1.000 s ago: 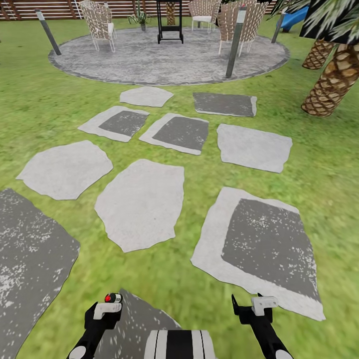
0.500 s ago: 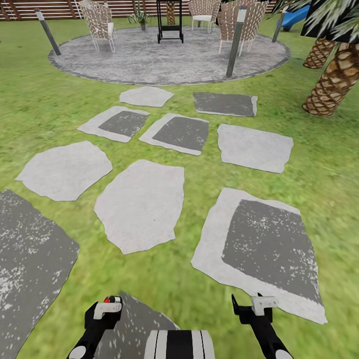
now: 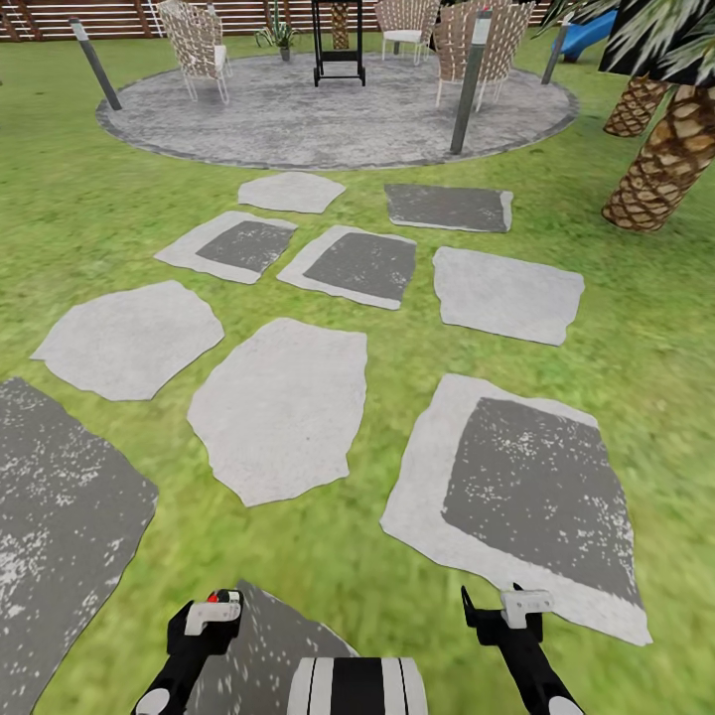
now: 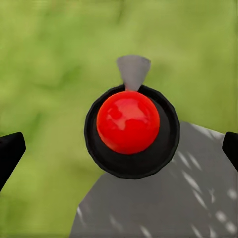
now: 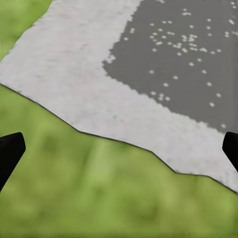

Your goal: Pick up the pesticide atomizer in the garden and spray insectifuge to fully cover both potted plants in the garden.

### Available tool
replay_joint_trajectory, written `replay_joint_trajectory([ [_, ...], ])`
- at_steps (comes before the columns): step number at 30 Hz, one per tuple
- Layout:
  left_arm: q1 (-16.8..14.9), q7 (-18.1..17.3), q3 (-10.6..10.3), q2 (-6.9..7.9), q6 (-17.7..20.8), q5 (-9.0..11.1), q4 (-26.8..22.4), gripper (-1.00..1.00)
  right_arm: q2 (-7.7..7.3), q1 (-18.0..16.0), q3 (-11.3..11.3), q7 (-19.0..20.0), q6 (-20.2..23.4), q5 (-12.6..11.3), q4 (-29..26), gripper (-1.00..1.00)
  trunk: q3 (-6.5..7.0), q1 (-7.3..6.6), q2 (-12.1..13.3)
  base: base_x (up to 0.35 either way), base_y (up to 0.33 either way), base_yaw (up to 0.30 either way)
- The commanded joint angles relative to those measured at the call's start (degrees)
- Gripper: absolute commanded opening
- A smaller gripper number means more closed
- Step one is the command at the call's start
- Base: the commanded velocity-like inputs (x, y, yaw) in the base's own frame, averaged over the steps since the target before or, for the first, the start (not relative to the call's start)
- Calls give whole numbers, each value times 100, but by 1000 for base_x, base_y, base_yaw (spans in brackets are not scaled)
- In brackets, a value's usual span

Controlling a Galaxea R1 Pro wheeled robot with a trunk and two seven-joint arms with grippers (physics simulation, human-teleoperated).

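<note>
We had the pesticide atomizer point(image 4: 128, 130) in our left gripper point(image 3: 214, 608), jaws wide open round it, red nozzle forward, above a stepping stone point(image 3: 253, 645). Right gripper point(image 3: 508, 602) gaped empty. Bottle looked light, rigid, slick; we judged mid-body grip best.

Stepping stones point(image 3: 281, 402) cross lawn point(image 3: 89, 214) toward paved circle point(image 3: 298, 119) with chairs point(image 3: 199, 45).

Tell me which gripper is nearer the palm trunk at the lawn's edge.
Right. The right gripper sits low on the same side as the scaly brown palm trunk, though far short of it; the left gripper is farther across.
</note>
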Motion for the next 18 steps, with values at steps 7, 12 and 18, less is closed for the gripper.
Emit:
replay_joint_trajectory([
  [7,-6,7,33,-6,-22,-58,-49,100,-1,-2,-6,-7,-14,28,3,100,-3,-1,-1,0,0,0],
  [12,-6,7,33,-11,-24,-66,-71,100,-1,0,-8,-7,-14,28,4,100,-3,-1,-1,0,0,0],
  [18,-7,7,27,-32,-22,-74,-62,100,-1,-2,-8,-7,-14,28,1,100,-3,-1,-1,0,0,0],
])
